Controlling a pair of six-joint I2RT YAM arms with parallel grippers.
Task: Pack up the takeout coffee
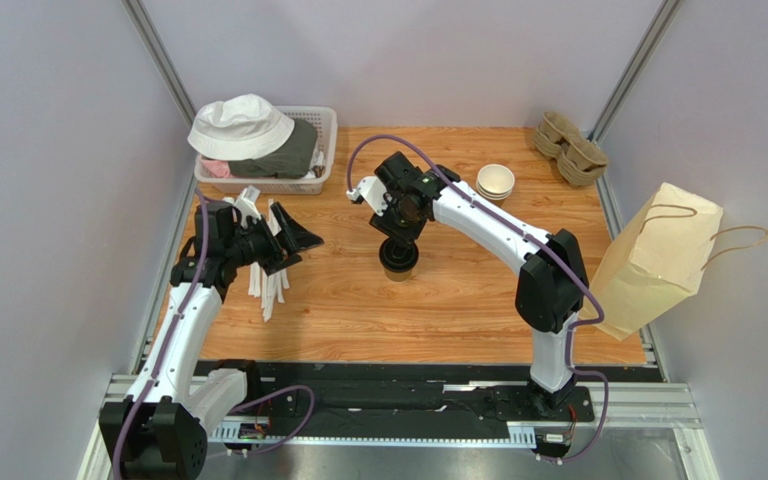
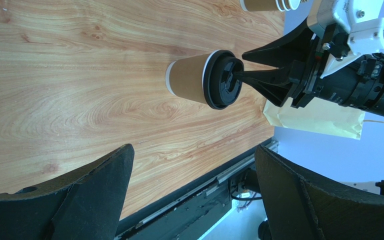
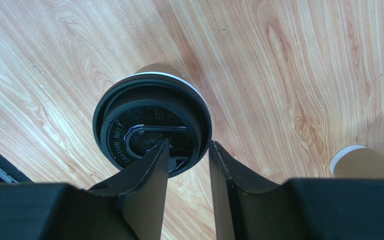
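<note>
**A:** Over at nine o'clock on the table (image 1: 458, 305), the left gripper (image 1: 292, 250) is hanging wide open above some white strips (image 1: 268, 288), holding nothing.

**B:** Dead centre, the takeout coffee (image 1: 399, 262) is standing upright. The right gripper (image 3: 188, 147) is straddling the lid's rim with its jaws parted, not clamping.

**A:** I'm worrying that pinching just the rim could pop the lid off or tip the cup.

**B:** And the paper bag (image 1: 658, 262) is leaning at three o'clock, so the cup could snag on it.

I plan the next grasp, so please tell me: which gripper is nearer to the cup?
Right. The right gripper hangs just above the cup, at its lid. The left gripper, wide open, is well off to the cup's left.
</note>
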